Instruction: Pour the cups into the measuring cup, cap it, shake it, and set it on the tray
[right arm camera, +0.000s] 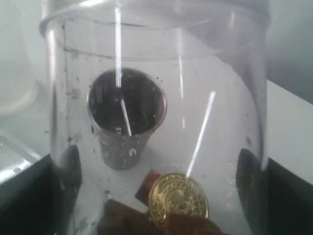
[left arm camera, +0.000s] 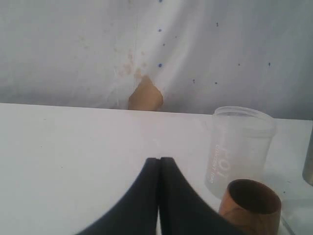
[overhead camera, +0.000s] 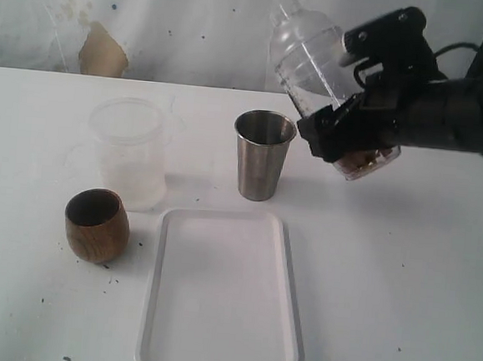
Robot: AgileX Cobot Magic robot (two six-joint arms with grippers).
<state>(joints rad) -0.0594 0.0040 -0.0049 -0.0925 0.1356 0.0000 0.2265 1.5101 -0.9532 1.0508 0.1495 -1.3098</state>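
My right gripper (overhead camera: 353, 139) is shut on the clear measuring cup (overhead camera: 306, 56) and holds it tilted in the air, right of the steel tumbler (overhead camera: 263, 155). Its upper end looks closed by a clear domed cap (overhead camera: 288, 18). Brown pieces (right arm camera: 127, 218) and a gold coin (right arm camera: 178, 198) lie at its bottom, between the dark fingers (right arm camera: 68, 169). The tumbler (right arm camera: 126, 122) shows through the cup's wall (right arm camera: 156, 63). The wooden cup (overhead camera: 96, 223) stands upright at the left. The white tray (overhead camera: 220, 296) lies at the front. My left gripper (left arm camera: 160, 160) is shut and holds nothing, well away from the wooden cup (left arm camera: 250, 203).
A frosted plastic tub (overhead camera: 131, 151) stands behind the wooden cup and shows in the left wrist view as well (left arm camera: 239, 144). A white cloth backdrop with a brown torn patch (overhead camera: 101, 52) hangs behind the white table.
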